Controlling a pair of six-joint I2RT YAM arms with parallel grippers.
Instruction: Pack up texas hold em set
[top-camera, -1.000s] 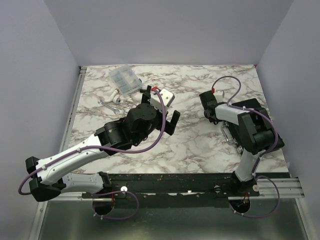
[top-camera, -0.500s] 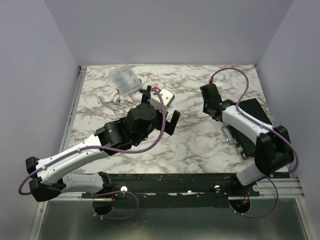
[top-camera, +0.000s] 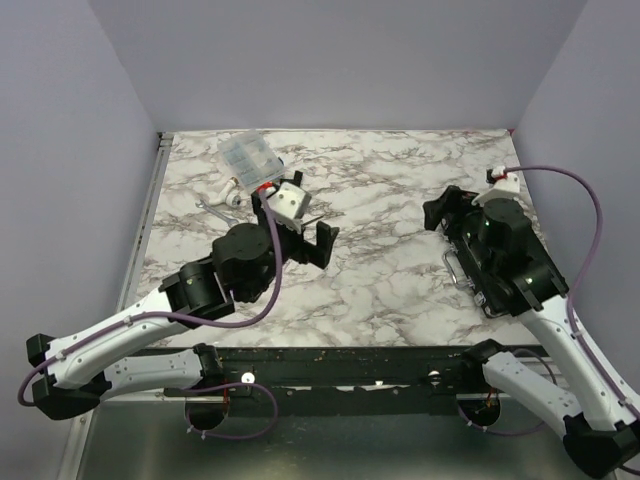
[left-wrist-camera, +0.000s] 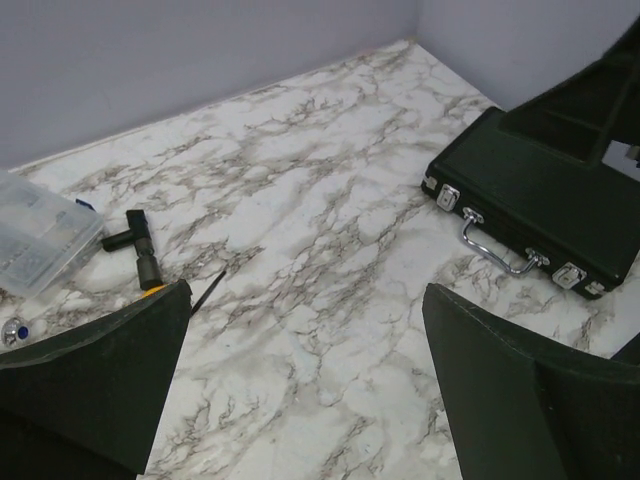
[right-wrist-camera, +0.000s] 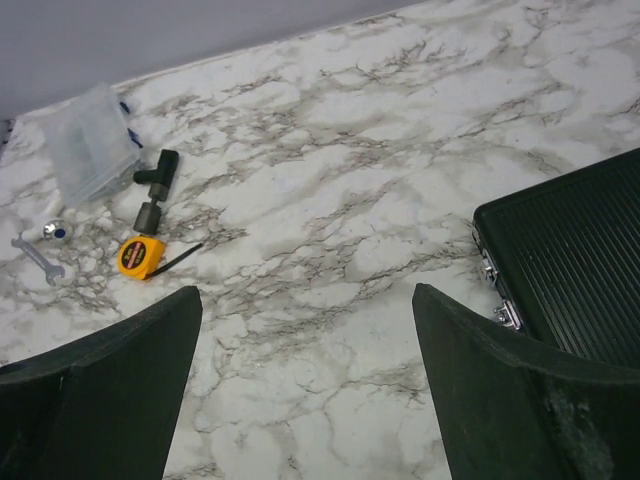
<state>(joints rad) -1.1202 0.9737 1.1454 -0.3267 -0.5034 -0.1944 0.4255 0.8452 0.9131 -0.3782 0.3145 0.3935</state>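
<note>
The texas hold em set shows as a black hard briefcase (left-wrist-camera: 540, 205), lid down, lying at the right of the marble table with two latches and a chrome handle (top-camera: 453, 268) facing the middle. Its ribbed corner (right-wrist-camera: 575, 255) shows in the right wrist view. My right gripper (top-camera: 442, 208) (right-wrist-camera: 307, 295) hovers open just left of the case, holding nothing, and the arm hides most of the case from above. My left gripper (top-camera: 293, 232) (left-wrist-camera: 305, 300) hangs open over bare table near the centre, well left of the case.
At the back left lie a clear plastic compartment box (top-camera: 248, 160) (right-wrist-camera: 95, 155), a black T-shaped part (right-wrist-camera: 155, 190) (left-wrist-camera: 135, 240), an orange tape measure (right-wrist-camera: 140, 256) with its blade out, and a small wrench (right-wrist-camera: 35, 258). Walls close in three sides.
My right gripper has opened and its arm has swung back to the right, over the case. The left arm has drawn a little left and back, still open.
</note>
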